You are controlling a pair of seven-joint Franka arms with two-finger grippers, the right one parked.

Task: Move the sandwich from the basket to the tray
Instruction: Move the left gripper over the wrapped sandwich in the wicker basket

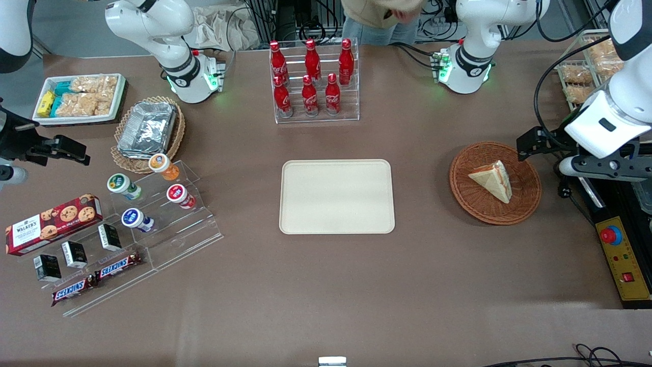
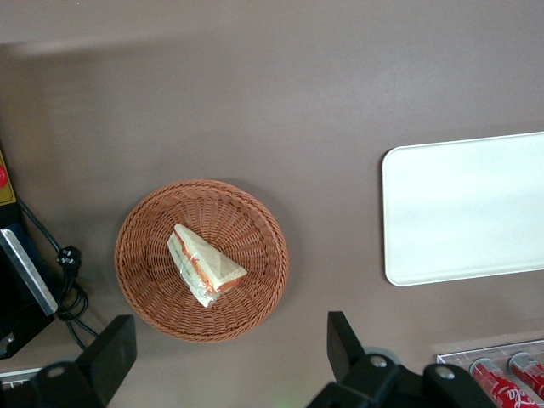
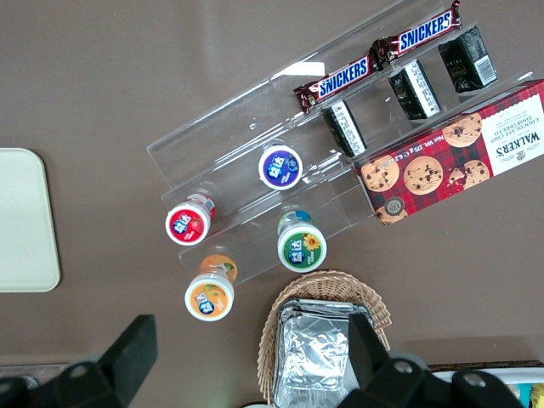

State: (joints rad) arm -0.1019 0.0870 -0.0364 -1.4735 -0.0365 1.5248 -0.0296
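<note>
Brown desk (image 1: 326, 285): soft, light sandwich (image 1: 493, 179) in the basket (image 1: 524, 204) wants gentle pinching across its bread faces; gripper (image 2: 229, 357) hovers above, fingers apart.

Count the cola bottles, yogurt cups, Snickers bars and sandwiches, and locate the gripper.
Cola bottles: 6
Yogurt cups: 4
Snickers bars: 2
Sandwich: 1, in the basket
Total: 13
Gripper: open, above the table beside the basket.

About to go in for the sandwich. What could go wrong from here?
1. The sandwich lies in the middle of the basket; its soft bread may squash or slip in a pinch.
2. The light basket may shift if a finger catches its rim.
3. The tool, open, sits high at the working arm's end of the table; the tray lies some way toward the parked arm, so a loose grip could drop it.
</note>
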